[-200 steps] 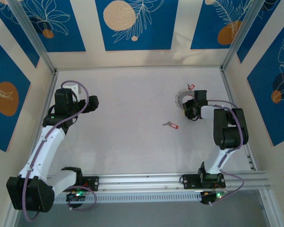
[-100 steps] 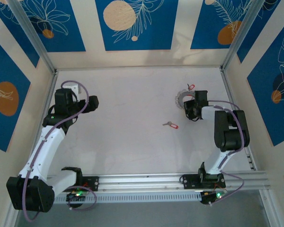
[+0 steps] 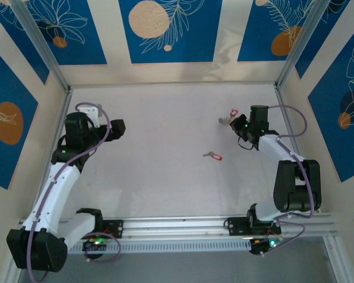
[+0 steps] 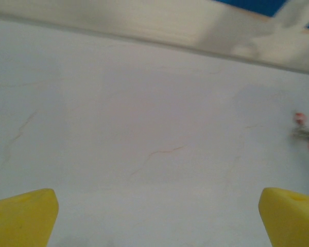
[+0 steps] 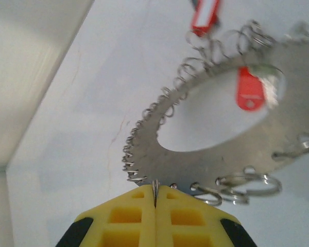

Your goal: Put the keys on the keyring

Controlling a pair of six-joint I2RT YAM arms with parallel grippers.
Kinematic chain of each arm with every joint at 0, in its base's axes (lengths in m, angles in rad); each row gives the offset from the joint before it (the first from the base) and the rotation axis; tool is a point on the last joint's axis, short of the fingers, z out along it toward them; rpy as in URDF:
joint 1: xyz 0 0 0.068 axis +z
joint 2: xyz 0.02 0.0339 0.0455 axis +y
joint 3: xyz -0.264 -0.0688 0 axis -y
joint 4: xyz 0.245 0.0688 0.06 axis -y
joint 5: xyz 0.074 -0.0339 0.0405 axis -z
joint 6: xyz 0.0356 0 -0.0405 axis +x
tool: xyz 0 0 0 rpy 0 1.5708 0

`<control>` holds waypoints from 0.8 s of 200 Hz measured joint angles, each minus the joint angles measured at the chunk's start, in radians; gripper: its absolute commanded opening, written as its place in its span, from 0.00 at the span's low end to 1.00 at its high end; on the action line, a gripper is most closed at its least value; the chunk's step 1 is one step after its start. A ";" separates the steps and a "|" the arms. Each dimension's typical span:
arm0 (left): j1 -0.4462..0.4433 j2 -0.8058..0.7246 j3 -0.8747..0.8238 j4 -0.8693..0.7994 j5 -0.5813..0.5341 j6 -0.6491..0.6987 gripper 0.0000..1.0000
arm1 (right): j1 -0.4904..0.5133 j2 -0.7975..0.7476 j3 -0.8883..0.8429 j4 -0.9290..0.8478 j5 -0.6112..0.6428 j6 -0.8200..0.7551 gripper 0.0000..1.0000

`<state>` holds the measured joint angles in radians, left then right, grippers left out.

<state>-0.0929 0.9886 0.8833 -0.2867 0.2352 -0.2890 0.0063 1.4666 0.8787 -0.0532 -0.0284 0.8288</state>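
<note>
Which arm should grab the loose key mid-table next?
Left. The left gripper is open and empty; the right gripper is shut on the keyring. The key lies between both arms.

Bright and even in the overhead view, lit from above. Only faint, soft shadows beside the arms on the pale surface (image 3: 159,135), and a mild sheen on the back wall at top centre. Sharp through the middle, with frame posts leaning outward toward the corners.

Washed out and hazy through the left wrist camera: low contrast, red specks (image 4: 298,117) smeared at the right edge, yellow fingertips (image 4: 21,218) soft in the lower corners.

Bright with a cool cast through the right wrist camera: keyring (image 5: 195,165) crisp at lower centre, blurring toward the upper right, with smeared keys (image 5: 249,88) there. Right tool (image 5: 155,198) at the bottom edge evenly lit, free of glare.
</note>
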 measured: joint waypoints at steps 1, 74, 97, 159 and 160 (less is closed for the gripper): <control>0.000 0.000 -0.001 0.003 0.005 0.000 1.00 | 0.000 0.000 0.002 -0.002 -0.002 -0.006 0.00; -0.098 0.012 0.016 0.111 0.307 0.059 0.96 | 0.116 -0.135 0.045 -0.117 -0.192 -0.478 0.00; -0.148 0.012 0.041 0.085 0.355 0.130 0.95 | 0.179 -0.238 -0.027 -0.092 -0.265 -0.640 0.00; -0.320 0.007 0.042 0.019 0.481 0.567 0.82 | 0.244 -0.418 -0.188 0.040 -0.494 -0.957 0.00; -0.324 0.006 0.042 0.014 0.487 0.584 0.82 | 0.244 -0.418 -0.188 0.042 -0.498 -0.959 0.00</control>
<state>-0.4171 0.9943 0.9257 -0.2726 0.7219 0.2955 0.2501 1.0481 0.6903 -0.0116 -0.5262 -0.1299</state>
